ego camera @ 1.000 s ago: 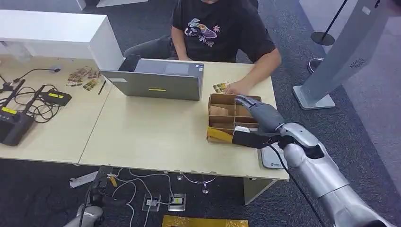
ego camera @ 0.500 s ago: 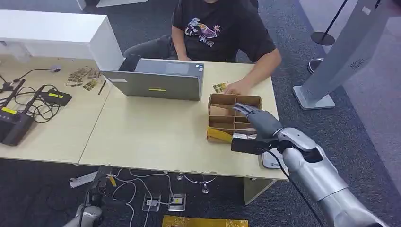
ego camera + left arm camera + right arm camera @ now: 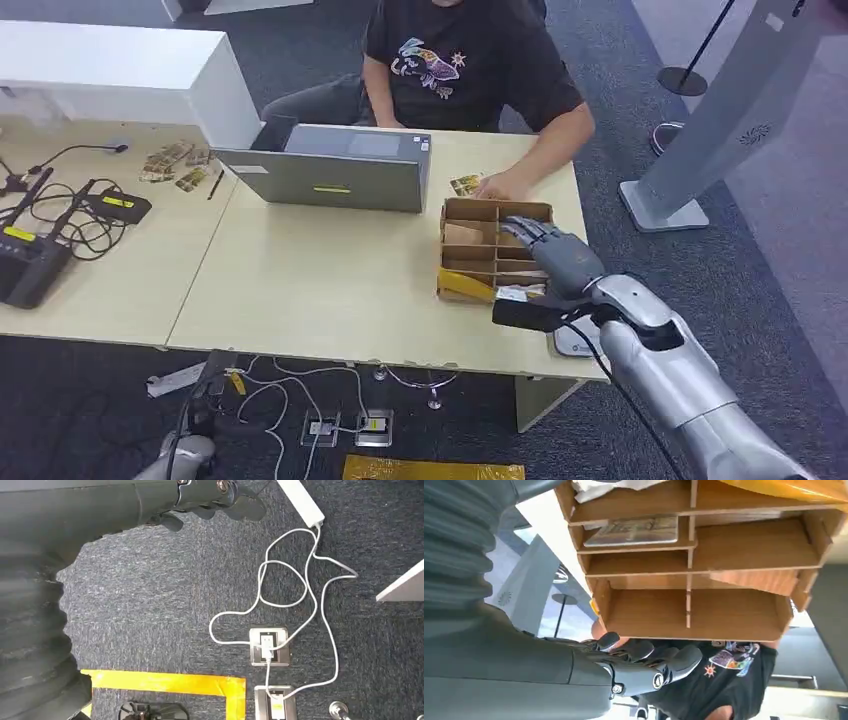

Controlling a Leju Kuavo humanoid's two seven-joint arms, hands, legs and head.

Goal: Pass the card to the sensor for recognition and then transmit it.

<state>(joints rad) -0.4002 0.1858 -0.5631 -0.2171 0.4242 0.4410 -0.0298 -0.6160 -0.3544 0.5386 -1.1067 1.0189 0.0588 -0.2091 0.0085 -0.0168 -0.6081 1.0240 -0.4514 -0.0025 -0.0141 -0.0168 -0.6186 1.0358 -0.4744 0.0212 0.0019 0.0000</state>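
The right hand point(image 3: 556, 252) is held over the wooden organizer point(image 3: 470, 212) with fingers apart — nothing is gripped. A card point(image 3: 636, 530) is seen lying in one compartment. The left hand point(image 3: 200, 500) hangs empty, fingers curled.

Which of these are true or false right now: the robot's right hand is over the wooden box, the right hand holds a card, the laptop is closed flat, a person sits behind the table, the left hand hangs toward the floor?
1. The right hand is over the wooden divided box. True.
2. The right hand holds a card. False: its fingers are spread with nothing in them; a card lies in one compartment of the box.
3. The laptop is closed flat. False: it stands open.
4. A person sits behind the table. True.
5. The left hand hangs toward the carpeted floor. True.
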